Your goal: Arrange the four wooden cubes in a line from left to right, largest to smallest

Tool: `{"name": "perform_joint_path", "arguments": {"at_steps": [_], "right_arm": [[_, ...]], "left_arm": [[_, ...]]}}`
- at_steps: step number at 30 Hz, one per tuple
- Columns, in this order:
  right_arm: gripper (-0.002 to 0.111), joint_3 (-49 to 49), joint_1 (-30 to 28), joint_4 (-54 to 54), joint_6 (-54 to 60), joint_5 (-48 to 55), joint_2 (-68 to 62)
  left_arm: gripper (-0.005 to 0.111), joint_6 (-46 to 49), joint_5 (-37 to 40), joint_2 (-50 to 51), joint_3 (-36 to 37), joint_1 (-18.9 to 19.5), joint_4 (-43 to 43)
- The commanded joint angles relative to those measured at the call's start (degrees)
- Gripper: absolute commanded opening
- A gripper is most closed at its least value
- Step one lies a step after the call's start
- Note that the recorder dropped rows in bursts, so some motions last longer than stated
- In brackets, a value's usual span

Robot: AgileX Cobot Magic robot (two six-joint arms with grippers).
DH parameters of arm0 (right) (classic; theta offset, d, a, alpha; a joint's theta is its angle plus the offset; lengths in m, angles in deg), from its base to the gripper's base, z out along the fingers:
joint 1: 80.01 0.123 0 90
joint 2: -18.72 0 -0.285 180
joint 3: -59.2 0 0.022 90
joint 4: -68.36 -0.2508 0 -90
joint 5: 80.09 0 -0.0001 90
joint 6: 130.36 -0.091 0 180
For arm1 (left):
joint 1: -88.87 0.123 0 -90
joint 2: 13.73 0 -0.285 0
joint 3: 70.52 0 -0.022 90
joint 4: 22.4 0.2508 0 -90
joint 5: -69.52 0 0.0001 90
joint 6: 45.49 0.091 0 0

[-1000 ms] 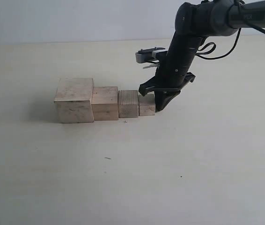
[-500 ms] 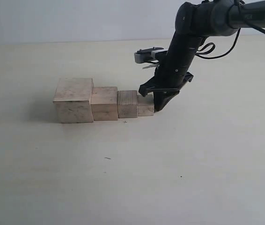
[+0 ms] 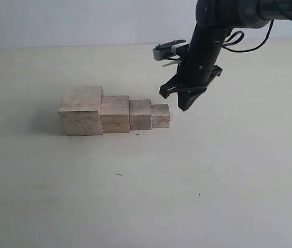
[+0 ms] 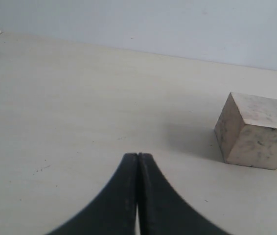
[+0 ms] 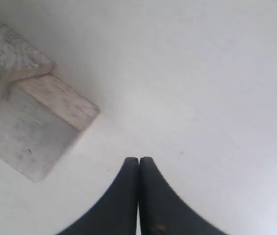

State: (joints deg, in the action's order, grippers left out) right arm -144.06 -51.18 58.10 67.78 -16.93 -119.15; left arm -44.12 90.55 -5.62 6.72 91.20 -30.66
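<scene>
Four pale wooden cubes stand touching in a row on the table, shrinking from left to right: the largest cube, the second cube, the third cube and the smallest cube. My right gripper hangs shut and empty above the table, just up and right of the smallest cube, clear of it. In the right wrist view the right gripper is shut, with the smallest cube off to one side. My left gripper is shut on nothing; the largest cube lies ahead of it.
The pale table stretches bare around the row, with small dark specks in front. A black cable loops off the right arm. A light wall runs behind the table's far edge.
My right gripper, which stood low against the right side of the smallest cube, has lifted up and slightly right, away from it. The cubes now stay put in their row.
</scene>
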Motion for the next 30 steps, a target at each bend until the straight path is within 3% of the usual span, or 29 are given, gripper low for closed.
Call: {"name": "perform_joint_path", "arguments": {"at_steps": [1, 8, 18, 23, 30], "right_arm": [[0.000, 0.08, 0.14, 5.35, -4.76, 0.02, 6.02], [0.000, 3.92, 0.14, -6.92, -4.87, -8.23, 18.59], [0.000, 31.90, 0.14, -19.30, 1.31, -28.72, 44.35], [0.000, 38.80, 0.14, -19.30, 0.16, -27.06, 52.60], [0.000, 39.38, 0.14, -19.30, -0.60, -24.45, 57.34]], "left_arm": [[0.000, 0.07, -0.34, -0.33, -0.02, -0.36, 0.21], [0.000, 0.07, -0.34, -0.33, -0.02, -0.36, 0.21], [0.000, 0.07, -0.34, -0.33, -0.02, -0.36, 0.21], [0.000, 0.07, -0.34, -0.33, -0.02, -0.36, 0.21], [0.000, 0.07, -0.34, -0.33, -0.02, -0.36, 0.21]]}}
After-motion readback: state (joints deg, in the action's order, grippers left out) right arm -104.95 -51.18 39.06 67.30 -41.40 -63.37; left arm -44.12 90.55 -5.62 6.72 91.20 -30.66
